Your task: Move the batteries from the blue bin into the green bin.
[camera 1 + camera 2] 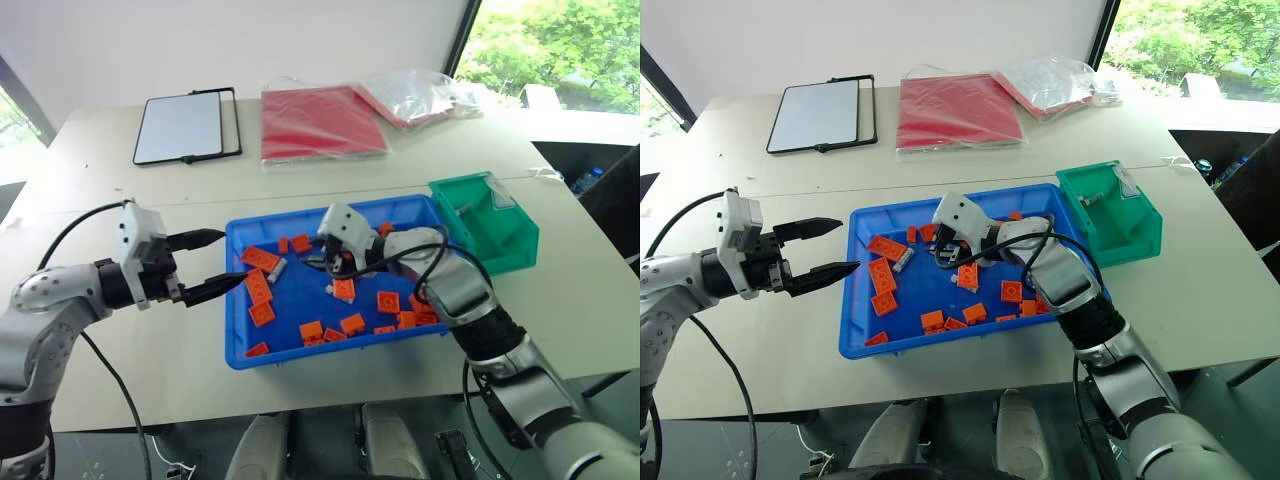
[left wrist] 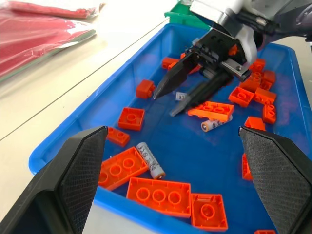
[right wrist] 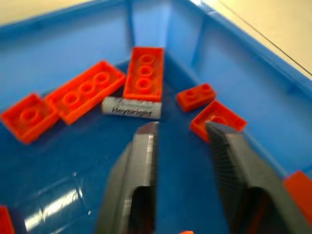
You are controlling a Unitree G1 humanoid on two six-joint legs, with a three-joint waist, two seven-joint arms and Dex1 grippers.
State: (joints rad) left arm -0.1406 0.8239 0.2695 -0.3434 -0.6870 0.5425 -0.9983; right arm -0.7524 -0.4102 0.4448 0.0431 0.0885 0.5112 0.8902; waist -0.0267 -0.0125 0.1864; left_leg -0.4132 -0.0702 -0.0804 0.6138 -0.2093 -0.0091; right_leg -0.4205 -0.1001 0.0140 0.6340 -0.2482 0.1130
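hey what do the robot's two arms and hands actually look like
Both arms are silver-grey metal with black joints and loose black cables. Each ends in a white boxy wrist housing. The left hand and right hand each have two black tapered fingers; the left's fingers show finely textured inner pads.

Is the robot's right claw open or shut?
Open. The right gripper hovers over the blue bin, its two black fingers apart with nothing between them.

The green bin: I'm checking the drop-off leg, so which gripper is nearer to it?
Right. The right gripper hangs open over the middle of the blue bin, which sits next to the green bin. The left gripper is open at that tray's far rim.
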